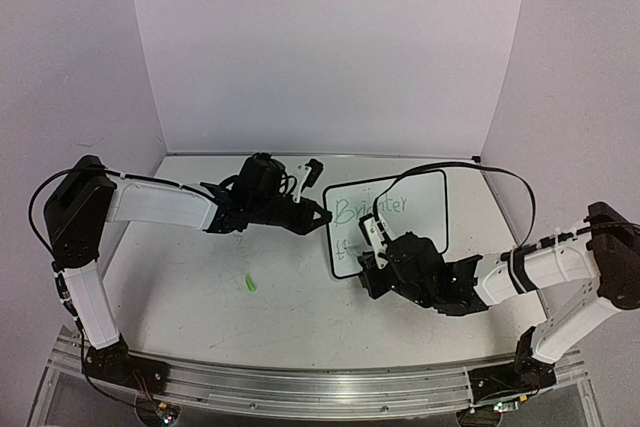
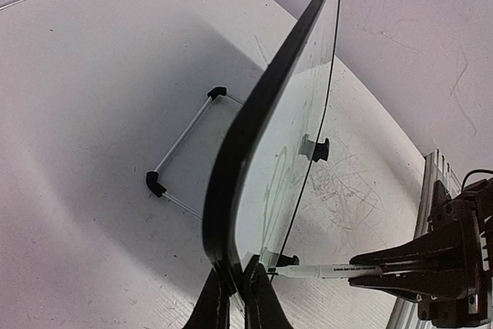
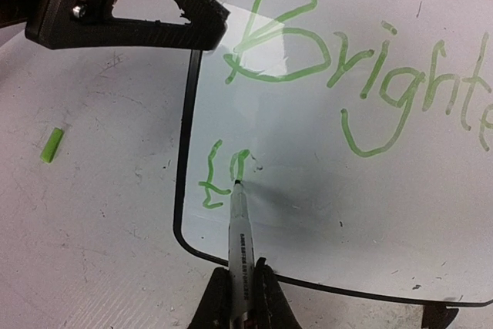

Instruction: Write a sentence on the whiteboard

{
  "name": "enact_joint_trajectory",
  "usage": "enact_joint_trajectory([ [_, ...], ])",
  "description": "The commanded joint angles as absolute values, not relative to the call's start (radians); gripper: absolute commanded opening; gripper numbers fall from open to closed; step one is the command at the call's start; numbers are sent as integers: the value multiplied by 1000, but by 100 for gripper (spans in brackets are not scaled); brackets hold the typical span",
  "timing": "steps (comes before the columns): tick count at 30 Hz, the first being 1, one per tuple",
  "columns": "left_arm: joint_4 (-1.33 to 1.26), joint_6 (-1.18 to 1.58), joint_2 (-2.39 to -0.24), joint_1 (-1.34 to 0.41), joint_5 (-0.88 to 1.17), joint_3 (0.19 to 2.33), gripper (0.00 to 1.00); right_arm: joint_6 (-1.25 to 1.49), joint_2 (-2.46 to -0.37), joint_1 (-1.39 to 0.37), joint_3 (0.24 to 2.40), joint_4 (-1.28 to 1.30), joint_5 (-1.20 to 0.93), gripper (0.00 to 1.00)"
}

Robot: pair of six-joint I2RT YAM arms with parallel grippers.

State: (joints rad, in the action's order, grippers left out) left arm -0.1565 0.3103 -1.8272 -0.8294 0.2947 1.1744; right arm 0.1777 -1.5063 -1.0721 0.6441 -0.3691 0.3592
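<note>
Two grips: left claw (image 2: 235, 281) pinches whiteboard (image 3: 331, 225), right claw (image 3: 243, 287) holds marker (image 3: 239, 225).

Marker (image 3: 240, 240) tip touches the whiteboard (image 3: 347, 213) near its left edge.

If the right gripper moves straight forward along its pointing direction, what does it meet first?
The whiteboard: the marker in the right gripper has its tip on the board face, it seems.

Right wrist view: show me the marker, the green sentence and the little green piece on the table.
marker (image 3: 239, 221), right wrist view, on its white barrel.
sentence (image 3: 299, 34), right wrist view, on the capital B.
green piece (image 3: 51, 145), right wrist view, at its middle.
</note>
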Motion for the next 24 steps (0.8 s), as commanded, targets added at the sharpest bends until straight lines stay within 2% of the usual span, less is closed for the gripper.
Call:
enact_joint_trajectory([
  [1, -123, 261, -1826, -805, 181, 1210, 0, 210, -1529, -1069, 652, -337, 360, 0],
  [24, -121, 259, -1829, -805, 183, 1213, 0, 248, -1533, -1081, 644, -334, 350, 0],
])
